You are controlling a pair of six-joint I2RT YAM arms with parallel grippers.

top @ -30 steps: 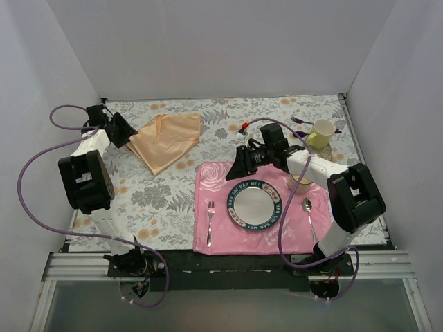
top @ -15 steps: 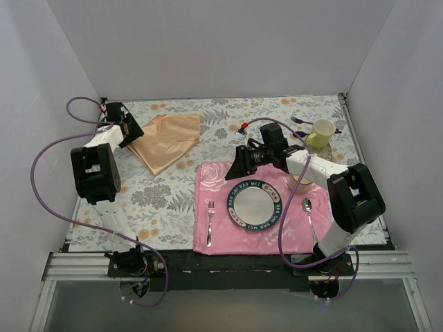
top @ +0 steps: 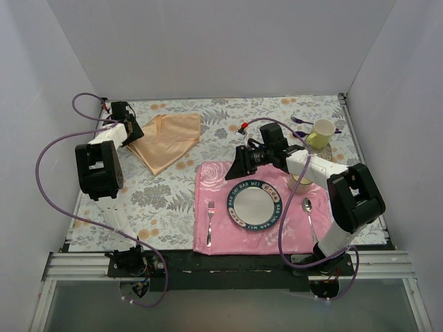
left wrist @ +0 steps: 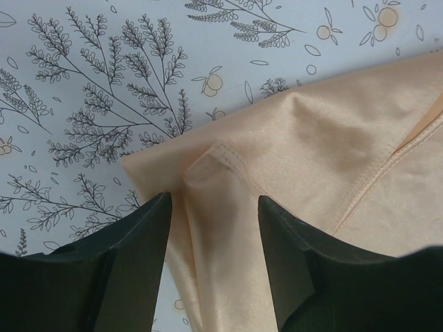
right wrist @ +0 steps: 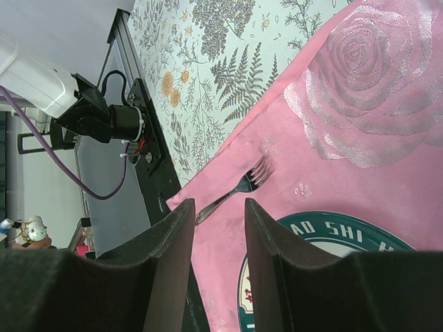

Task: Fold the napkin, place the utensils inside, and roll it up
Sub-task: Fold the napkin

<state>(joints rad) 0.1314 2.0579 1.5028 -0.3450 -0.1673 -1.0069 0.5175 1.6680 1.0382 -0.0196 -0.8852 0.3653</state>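
The peach-gold napkin [top: 166, 140] lies loosely folded on the floral tablecloth at the back left. My left gripper [top: 136, 135] is at its left corner. In the left wrist view the napkin [left wrist: 311, 159] fills the right side, and a raised ridge of cloth runs between the jaws of the left gripper [left wrist: 213, 228]; they stand open, with a gap on each side of the ridge. My right gripper [top: 239, 164] hovers over the far left part of the pink placemat [top: 218, 238]; it [right wrist: 220, 228] is open and holds nothing. The utensils are in view.
A teal-rimmed plate [top: 255, 205] sits on the placemat between a silver fork [top: 210, 223] and a silver spoon [top: 309, 214]. A yellow cup [top: 322, 131] and purple spoons [top: 299, 121] stand at the back right. Another cup [top: 301, 183] sits under the right arm.
The left arm has swung its elbow up and to the right, and its gripper has shifted slightly along the napkin's left corner. The napkin and the right arm have not moved.
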